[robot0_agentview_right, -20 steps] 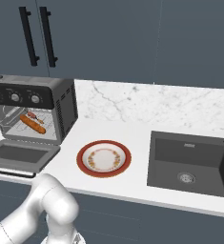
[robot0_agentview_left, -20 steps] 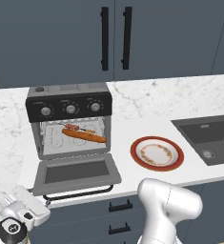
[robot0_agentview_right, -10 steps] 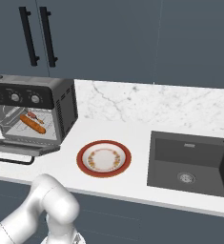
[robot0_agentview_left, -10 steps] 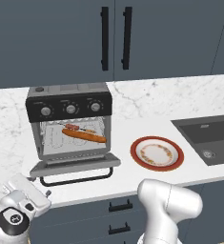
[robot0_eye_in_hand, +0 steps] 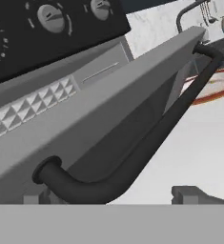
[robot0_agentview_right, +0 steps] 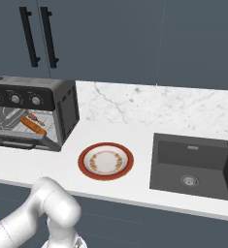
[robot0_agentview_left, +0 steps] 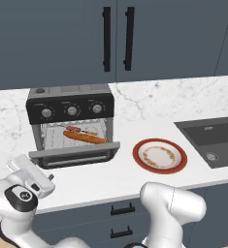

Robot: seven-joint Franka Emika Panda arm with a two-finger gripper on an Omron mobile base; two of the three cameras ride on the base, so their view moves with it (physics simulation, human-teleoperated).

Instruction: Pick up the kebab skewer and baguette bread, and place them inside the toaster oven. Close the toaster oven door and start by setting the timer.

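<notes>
The toaster oven (robot0_agentview_left: 69,109) stands on the counter at the left, and its door (robot0_agentview_left: 74,154) hangs partly raised, about halfway between flat and shut. On the rack inside lie the orange-brown baguette bread (robot0_agentview_left: 84,138) and, just behind it, the thin kebab skewer (robot0_agentview_left: 79,130); both also show through the gap as the baguette (robot0_agentview_right: 33,127) and the skewer (robot0_agentview_right: 36,117). My gripper (robot0_agentview_left: 44,177) sits low at the door's front left, open and holding nothing. In the hand view the black door handle (robot0_eye_in_hand: 147,143) runs just above my gripper (robot0_eye_in_hand: 116,196), whose tips stand wide apart.
A red-rimmed plate (robot0_agentview_left: 160,156) rests on the counter right of the oven, bare of food. A dark sink (robot0_agentview_right: 198,167) is set in the counter further right. Three silver knobs (robot0_agentview_left: 72,110) line the oven's black panel. Dark cabinets hang above.
The oven door has swung up from lying flat to partly raised. My hand has risen with it beneath the handle, staying open.
</notes>
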